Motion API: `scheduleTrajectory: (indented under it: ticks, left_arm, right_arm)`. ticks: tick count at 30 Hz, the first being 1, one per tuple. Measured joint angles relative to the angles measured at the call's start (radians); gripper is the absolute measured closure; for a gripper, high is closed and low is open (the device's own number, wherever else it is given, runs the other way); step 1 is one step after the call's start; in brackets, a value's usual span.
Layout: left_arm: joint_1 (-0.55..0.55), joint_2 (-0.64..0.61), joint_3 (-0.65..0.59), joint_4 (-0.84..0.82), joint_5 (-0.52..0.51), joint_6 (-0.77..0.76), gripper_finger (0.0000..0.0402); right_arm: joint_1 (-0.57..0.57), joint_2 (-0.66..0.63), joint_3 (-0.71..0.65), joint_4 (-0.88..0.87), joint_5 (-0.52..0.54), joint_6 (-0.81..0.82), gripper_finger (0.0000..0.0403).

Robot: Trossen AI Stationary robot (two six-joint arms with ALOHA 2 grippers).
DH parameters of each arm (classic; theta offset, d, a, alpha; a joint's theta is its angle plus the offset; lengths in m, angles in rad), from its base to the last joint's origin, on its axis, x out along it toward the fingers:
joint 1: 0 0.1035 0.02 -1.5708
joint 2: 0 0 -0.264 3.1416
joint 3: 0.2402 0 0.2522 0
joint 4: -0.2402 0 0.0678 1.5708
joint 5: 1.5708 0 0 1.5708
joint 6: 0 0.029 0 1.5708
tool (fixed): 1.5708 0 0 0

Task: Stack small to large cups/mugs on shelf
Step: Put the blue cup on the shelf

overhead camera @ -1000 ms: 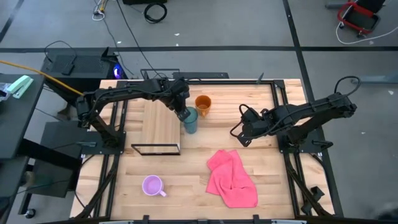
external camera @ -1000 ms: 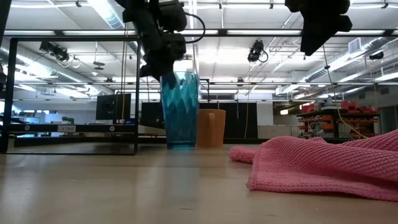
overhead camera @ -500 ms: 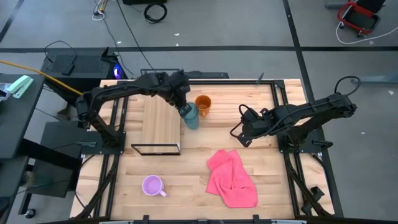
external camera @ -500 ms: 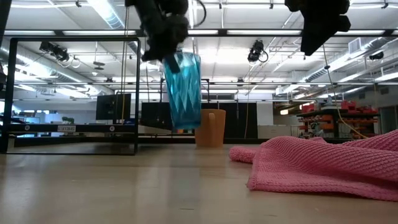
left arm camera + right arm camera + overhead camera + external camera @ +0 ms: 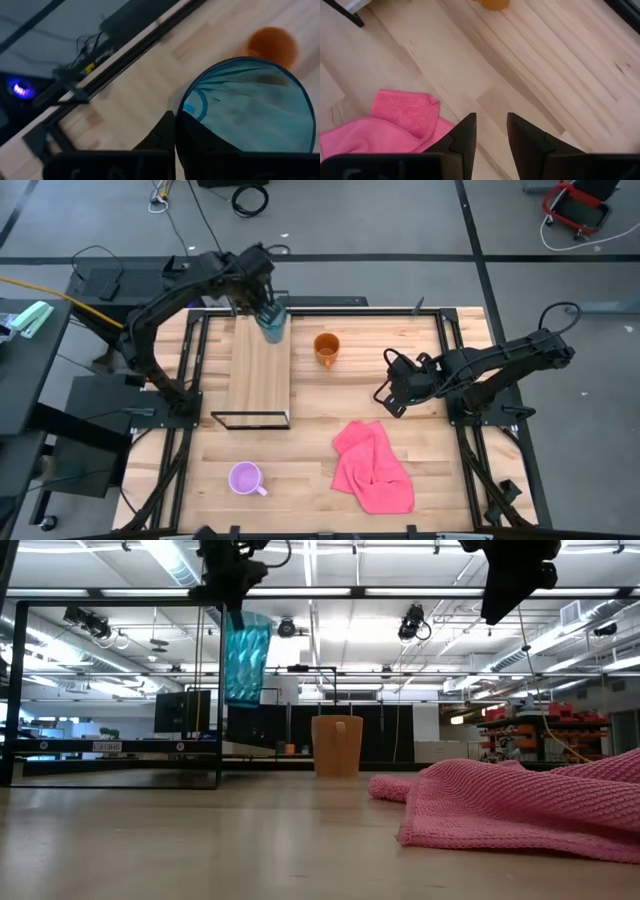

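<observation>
Left gripper [image 5: 262,305] is clamped on the rim of the teal tumbler [image 5: 272,325], holding it up in the air over the far end of the shelf [image 5: 260,370]. Tumbler's translucent plastic w/ a faceted, wavy surface; in the low view it hangs tilted, base [image 5: 243,690] clear of everything. From the left wrist cam you look right down into its round open mouth [image 5: 247,107], one dark finger [image 5: 165,132] pressed on the outside of the wall.

Shelf = long pale wood plank w/ straight grain on a thin black metal frame.

Orange mug [image 5: 326,348] sits upright on the tabletop [image 5: 300,465] just beside the shelf; smooth and opaque. Lilac mug [image 5: 246,478] is at the near edge, well apart from the rest.

Pink cloth [image 5: 372,465] lies crumpled nearby, knit/terry texture.

Right gripper [image 5: 490,132] hangs above bare table, fingers parted, nothing in them.
</observation>
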Motion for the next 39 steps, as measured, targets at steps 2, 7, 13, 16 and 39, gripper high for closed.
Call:
scheduleTrajectory:
  ticks: [2, 7, 13, 16, 39]
  left_arm:
    - [0.046, 0.007, 0.0, -0.011, 0.003, 0.002, 0.039]
    - [0.15, 0.029, -0.001, -0.003, 0.043, 0.019, 0.039]
    - [0.221, 0.099, -0.002, -0.003, 0.14, 0.025, 0.039]
    - [0.235, 0.127, -0.002, -0.003, 0.147, 0.043, 0.039]
    - [0.306, 0.026, -0.286, 0.26, 0.145, 0.042, 0.039]
  right_arm:
    - [0.0, 0.0, 0.0, 0.009, 0.0, -0.014, 0.0286]
    - [0.0, 0.0, 0.0, 0.01, 0.0, -0.022, 0.0286]
    - [0.0, 0.0, 0.0, 0.024, -0.005, -0.021, 0.0286]
    - [0.0, 0.0, 0.0, 0.026, -0.006, -0.017, 0.0286]
    - [0.0, 0.0, 0.0, 0.034, 0.008, -0.014, 0.0286]
